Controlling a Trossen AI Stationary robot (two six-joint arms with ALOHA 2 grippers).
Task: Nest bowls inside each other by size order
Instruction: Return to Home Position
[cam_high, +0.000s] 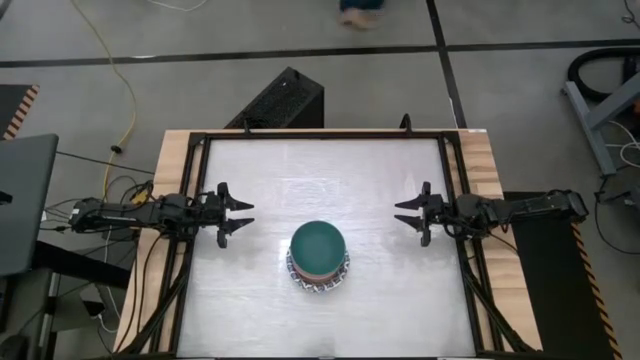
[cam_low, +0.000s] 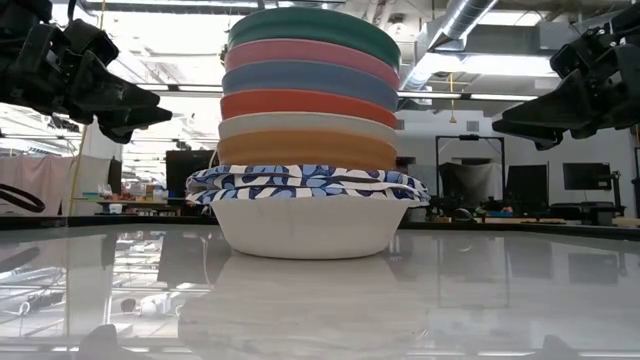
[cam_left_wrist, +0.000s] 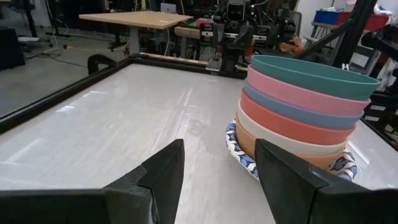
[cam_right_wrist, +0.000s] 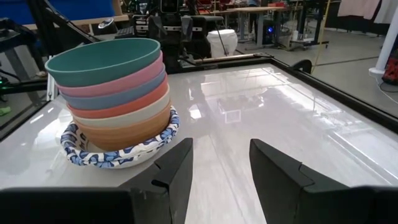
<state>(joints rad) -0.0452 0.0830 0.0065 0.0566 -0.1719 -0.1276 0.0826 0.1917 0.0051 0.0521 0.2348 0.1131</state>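
The bowls stand in one nested stack (cam_high: 319, 258) near the table's middle, toward the near edge. From the top: dark green (cam_low: 312, 25), pink (cam_low: 310, 55), slate-blue (cam_low: 308, 82), red (cam_low: 306, 105), cream (cam_low: 304, 127), orange (cam_low: 306, 150), then blue-and-white patterned bowls (cam_low: 306, 183) whose white base rests on the table. My left gripper (cam_high: 244, 214) is open and empty, left of the stack. My right gripper (cam_high: 404, 215) is open and empty, right of it. Both hover above the table.
A black frame (cam_high: 325, 136) rims the white tabletop. Bare table lies on all sides of the stack. In the left wrist view the stack (cam_left_wrist: 301, 115) stands ahead of the fingers, to one side; so too in the right wrist view (cam_right_wrist: 115, 99).
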